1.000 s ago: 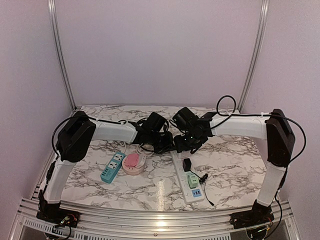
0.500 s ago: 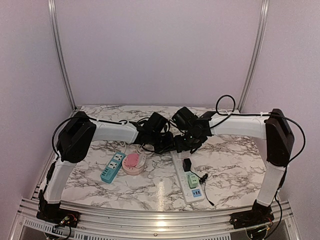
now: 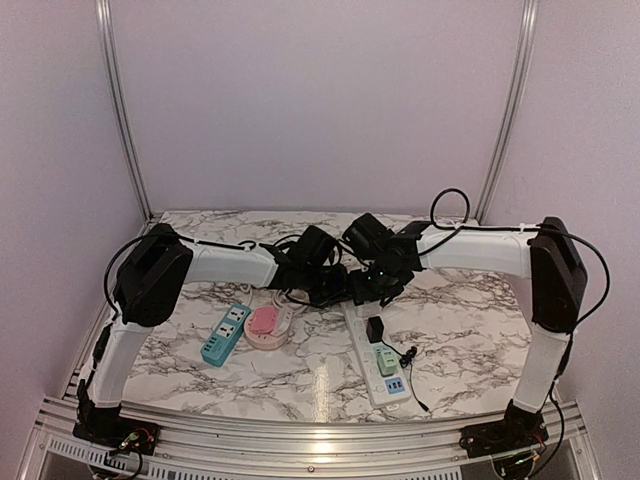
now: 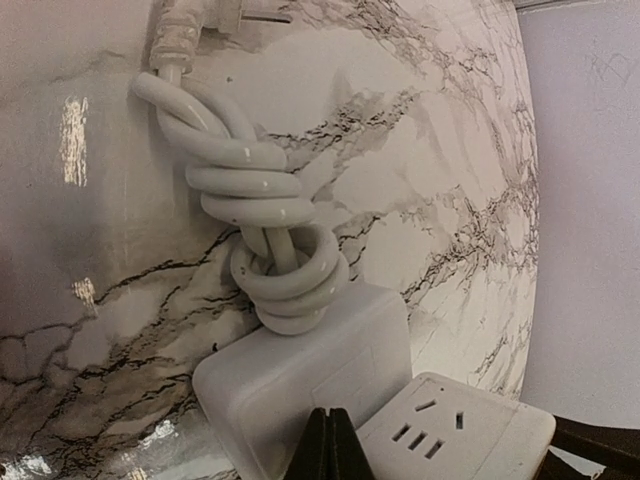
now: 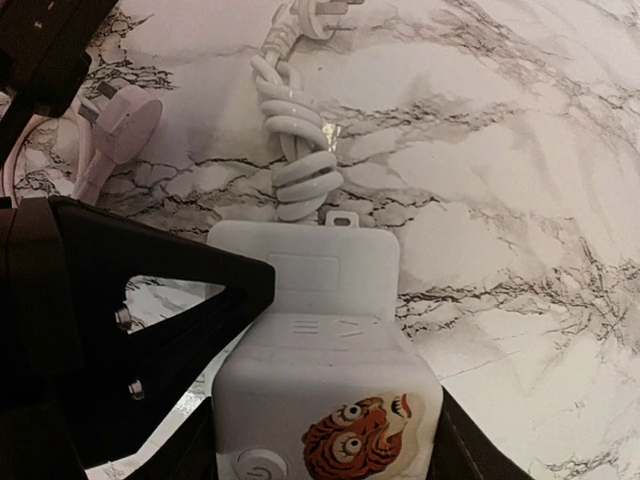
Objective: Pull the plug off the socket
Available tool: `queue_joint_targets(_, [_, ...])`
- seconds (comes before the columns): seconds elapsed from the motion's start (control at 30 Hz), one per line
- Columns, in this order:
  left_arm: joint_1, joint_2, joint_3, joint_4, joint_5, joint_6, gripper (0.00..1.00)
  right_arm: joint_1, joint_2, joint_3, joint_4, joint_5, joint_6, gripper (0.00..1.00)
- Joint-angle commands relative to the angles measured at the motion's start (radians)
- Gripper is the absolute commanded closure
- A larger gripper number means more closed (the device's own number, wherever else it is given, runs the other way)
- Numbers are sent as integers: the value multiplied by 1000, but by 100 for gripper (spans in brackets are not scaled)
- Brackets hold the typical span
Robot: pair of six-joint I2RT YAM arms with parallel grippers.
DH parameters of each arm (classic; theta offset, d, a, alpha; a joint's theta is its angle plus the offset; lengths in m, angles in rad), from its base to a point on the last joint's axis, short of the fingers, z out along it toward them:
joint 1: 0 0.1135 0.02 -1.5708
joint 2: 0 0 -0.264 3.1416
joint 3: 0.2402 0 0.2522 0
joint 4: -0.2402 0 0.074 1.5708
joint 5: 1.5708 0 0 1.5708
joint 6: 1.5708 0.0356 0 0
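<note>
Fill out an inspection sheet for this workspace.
Surface: glossy marble table.
Job's things: white cube plug seated in white strip.
Clutter: teal strip and pink strip, to its left.
Grippers: right fingers clamp the plug at the white strip's cord end; left fingers shut, over that end.
Cables: white cord coiled and knotted; thin black lead off a black plug.
Surroundings: plain walls, metal posts.
</note>
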Motion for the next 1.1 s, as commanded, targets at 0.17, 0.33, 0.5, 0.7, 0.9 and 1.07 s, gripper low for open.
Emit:
queue_joint_targets(0.17, [-13,82,-52,-193,-70,5,100,13,-31,73,-6,69,-3,76])
queue_joint_targets(0.33, [-14,84,-54,-193,-71,4,100,10,-37,83,-15,75,-2,76])
queue_joint_targets(0.5, [-14,84,-55,-193,-71,3,100,8,-47,84,-21,73,-5,76])
queue_joint_targets(0.7, [-14,82,-57,-191,-75,2,100,8,-65,94,-36,71,-5,77])
queue_joint_targets(0.9, [-15,82,-61,-188,-76,0,100,6,-78,103,-51,75,-8,77])
queue_joint_targets(1.07, [-14,81,-61,-190,-81,2,100,5,-86,109,-54,74,-7,77])
